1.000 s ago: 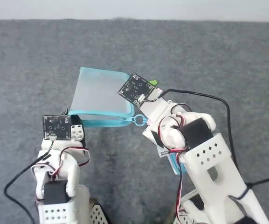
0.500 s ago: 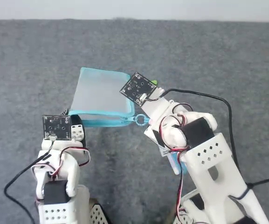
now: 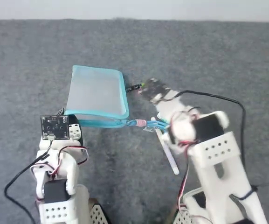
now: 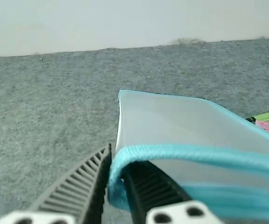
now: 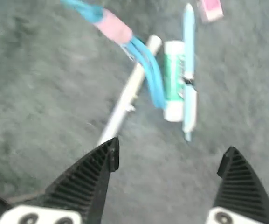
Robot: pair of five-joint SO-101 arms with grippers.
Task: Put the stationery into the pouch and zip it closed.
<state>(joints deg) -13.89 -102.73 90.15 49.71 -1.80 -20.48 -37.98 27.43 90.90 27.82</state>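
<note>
Near right on the carpet, one white pen, one blue pen and one green tube lie under the right gripper, spread wide and empty, while farther left the left gripper pinches the one pouch by its near corner.

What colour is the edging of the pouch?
Turquoise blue. The left wrist view shows the pouch and its edging best.

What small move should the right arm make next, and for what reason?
Probably move the open right tool on to the right, toward the green tube and blue pen. They lie on the carpet outside the pouch, near that tool, while the left tool grips the pouch's corner.
</note>
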